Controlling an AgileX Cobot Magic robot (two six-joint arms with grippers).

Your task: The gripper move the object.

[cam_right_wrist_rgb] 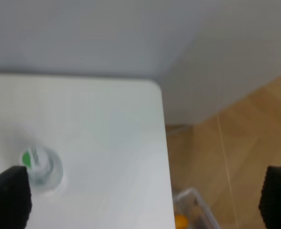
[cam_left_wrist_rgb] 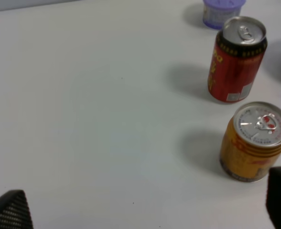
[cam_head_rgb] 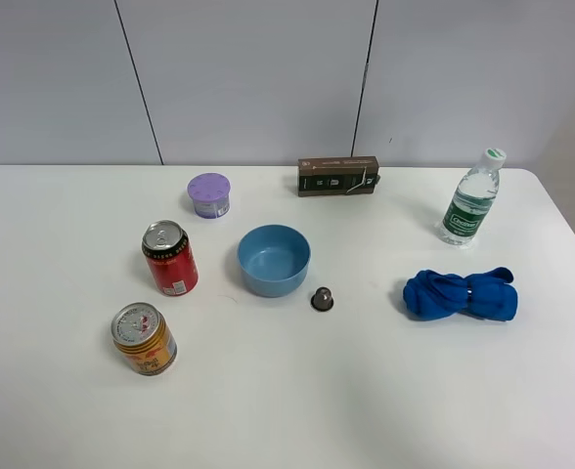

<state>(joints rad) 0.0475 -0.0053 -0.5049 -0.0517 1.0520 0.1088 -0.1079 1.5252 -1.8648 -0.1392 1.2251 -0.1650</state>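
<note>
While neither of my arms shows from the high camera, the gold can (cam_head_rgb: 144, 338) stands upright on the tabletop (cam_head_rgb: 287, 410) at its front left, just in front of the red can (cam_head_rgb: 170, 258). Right of the red can sits a blue bowl (cam_head_rgb: 274, 259), with a purple tub (cam_head_rgb: 209, 194) behind it, a small dark capsule (cam_head_rgb: 322, 299) in front, a dark box (cam_head_rgb: 338, 176) at the back, and a bottle (cam_head_rgb: 469, 199) and blue cloth (cam_head_rgb: 461, 295) to the right. From my left wrist, my left hand (cam_left_wrist_rgb: 145, 210) is spread wide and empty, one fingertip (cam_left_wrist_rgb: 280, 198) just beside the gold can. From my right wrist, my right hand (cam_right_wrist_rgb: 143, 195) is also apart and empty, above the bottle cap (cam_right_wrist_rgb: 33, 160) near the tabletop's edge.
</note>
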